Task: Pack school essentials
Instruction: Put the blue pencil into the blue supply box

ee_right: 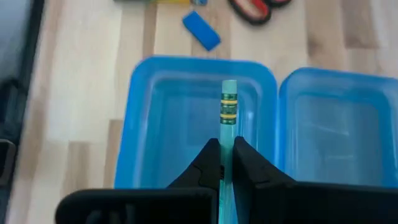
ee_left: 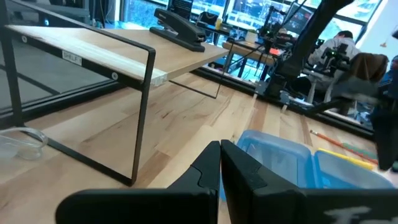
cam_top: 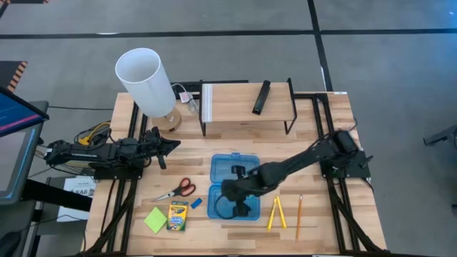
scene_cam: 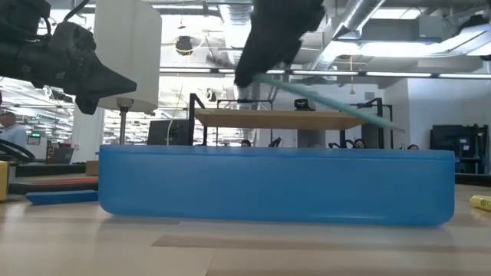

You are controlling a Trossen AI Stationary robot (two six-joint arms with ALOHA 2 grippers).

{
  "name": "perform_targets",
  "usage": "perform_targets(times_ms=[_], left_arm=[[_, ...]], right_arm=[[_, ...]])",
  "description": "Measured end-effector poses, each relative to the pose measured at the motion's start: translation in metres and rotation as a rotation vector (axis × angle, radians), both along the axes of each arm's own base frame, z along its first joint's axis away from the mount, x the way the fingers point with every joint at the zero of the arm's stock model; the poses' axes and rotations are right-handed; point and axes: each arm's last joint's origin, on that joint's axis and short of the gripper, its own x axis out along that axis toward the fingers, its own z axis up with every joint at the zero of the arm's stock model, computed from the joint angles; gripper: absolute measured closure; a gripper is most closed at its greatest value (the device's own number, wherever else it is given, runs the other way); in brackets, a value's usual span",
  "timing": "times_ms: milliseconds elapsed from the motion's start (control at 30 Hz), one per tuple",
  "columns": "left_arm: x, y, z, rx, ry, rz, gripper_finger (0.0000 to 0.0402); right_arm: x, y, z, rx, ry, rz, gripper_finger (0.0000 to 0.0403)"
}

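A blue case (cam_top: 214,170) lies open on the table, its two halves side by side. My right gripper (cam_top: 239,191) hangs over the case, shut on a pale teal pencil (ee_right: 229,109) with a green and yellow band near its free end. My left gripper (cam_top: 171,145) is shut and empty, above the table's left side near the lamp. Red-handled scissors (cam_top: 178,189), a blue eraser (cam_top: 196,203), a yellow-green crayon box (cam_top: 178,215) and a green sticky-note pad (cam_top: 156,220) lie left of the case. Two yellow sticks (cam_top: 277,212) and an orange pencil (cam_top: 298,214) lie to its right. My right gripper pinches the pale pencil's shaft (ee_right: 227,144) between its two fingers. The pencil runs along the fingers and its banded end sticks out past the tips. In the low view the pencil (scene_cam: 330,103) slants, lifted clear above the case (scene_cam: 276,184).
A white-shaded lamp (cam_top: 146,78) stands at the far left. A wooden shelf on black legs (cam_top: 235,103) stands at the far middle, with a black bar-shaped object (cam_top: 261,97) on it. Bare tabletop shows between the shelf and the case.
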Motion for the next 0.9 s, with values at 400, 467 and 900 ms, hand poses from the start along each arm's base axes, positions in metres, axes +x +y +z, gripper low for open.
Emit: perform_targets(times_ms=[400, 467, 900], left_arm=[[0.000, 0.000, 0.000, 0.007, 0.002, -0.002, 0.0401], [0.000, 0.000, 0.000, 0.007, 0.003, -0.002, 0.0401], [0.000, 0.000, 0.000, 0.008, 0.003, -0.002, 0.0401]], right_arm=[[0.031, 0.001, -0.043, 0.018, 0.146, 0.045, 0.0363], [0.034, -0.002, -0.048, 0.021, 0.148, 0.041, 0.0362], [0.044, -0.011, -0.042, 0.046, 0.063, 0.021, 0.0361]])
